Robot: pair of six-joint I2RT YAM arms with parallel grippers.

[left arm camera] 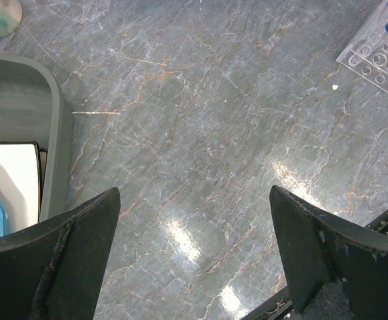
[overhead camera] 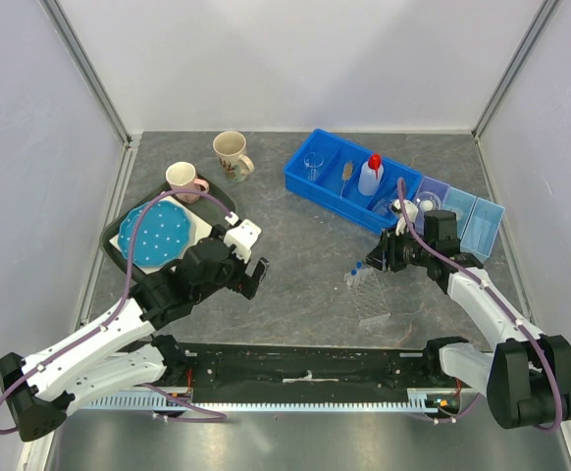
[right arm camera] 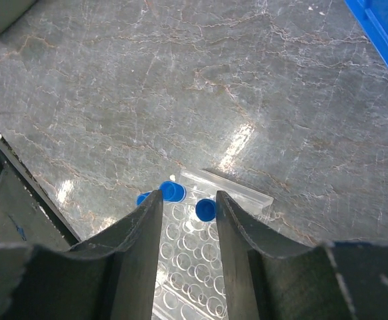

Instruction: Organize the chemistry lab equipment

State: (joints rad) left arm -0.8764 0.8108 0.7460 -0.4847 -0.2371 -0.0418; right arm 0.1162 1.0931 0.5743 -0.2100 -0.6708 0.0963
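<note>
A clear tube rack (overhead camera: 370, 291) stands on the table with blue-capped tubes (overhead camera: 356, 267) at its far end. My right gripper (overhead camera: 378, 257) hangs just above it. In the right wrist view its jaws (right arm camera: 189, 195) stand narrowly apart with nothing between them, over the rack (right arm camera: 201, 260), with blue caps (right arm camera: 173, 192) just past the fingertips. My left gripper (overhead camera: 252, 275) is wide open and empty over bare table (left arm camera: 194, 193). A white squeeze bottle with a red nozzle (overhead camera: 369, 177), a clear beaker (overhead camera: 313, 164) and a thin brush (overhead camera: 346, 178) lie in a blue bin (overhead camera: 300, 183). No goggles are visible.
A light blue divided tray (overhead camera: 474, 224) sits right of the bin, with a small clear vessel (overhead camera: 426, 204) in it. A beige mug (overhead camera: 231, 154) and a pink mug (overhead camera: 183, 180) stand at the back left. A blue dotted plate (overhead camera: 156, 235) lies in a dark tray (overhead camera: 112, 234).
</note>
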